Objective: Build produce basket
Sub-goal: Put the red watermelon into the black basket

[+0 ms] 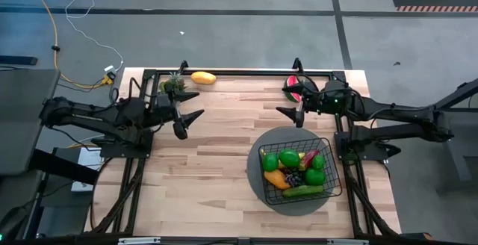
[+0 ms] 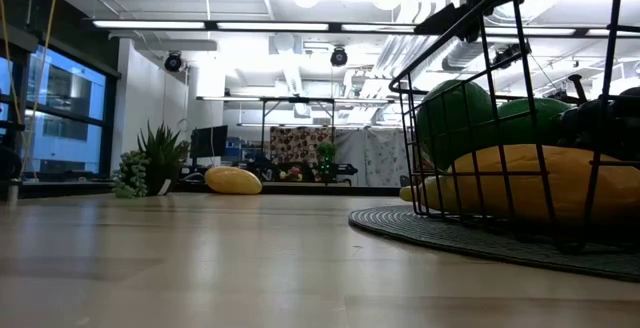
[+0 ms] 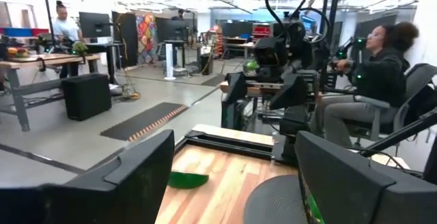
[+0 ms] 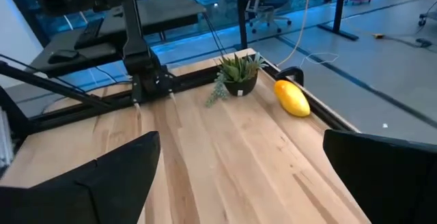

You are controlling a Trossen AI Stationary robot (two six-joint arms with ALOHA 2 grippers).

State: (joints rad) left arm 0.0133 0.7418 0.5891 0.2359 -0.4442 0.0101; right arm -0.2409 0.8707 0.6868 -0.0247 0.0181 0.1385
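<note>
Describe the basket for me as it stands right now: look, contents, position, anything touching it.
The basket is black wire mesh, roughly square with flared sides, sitting upright on a round grey mat on the right side of the wooden table. It holds green round fruits, an orange-yellow fruit, dark grapes, a red chili and a cucumber along one edge. Neither gripper touches it; the right gripper hangs open beyond it, near the watermelon slice.

A pale wooden table (image 1: 216, 163) carries everything here. A round grey mat (image 1: 258, 181) lies flat on its right half with the black wire basket (image 1: 332, 172) on top, and along the far edge sit a small potted plant (image 1: 173, 84), a yellow mango (image 1: 203, 78) just beside it, and a watermelon slice (image 1: 292, 90) well apart to the right.
</note>
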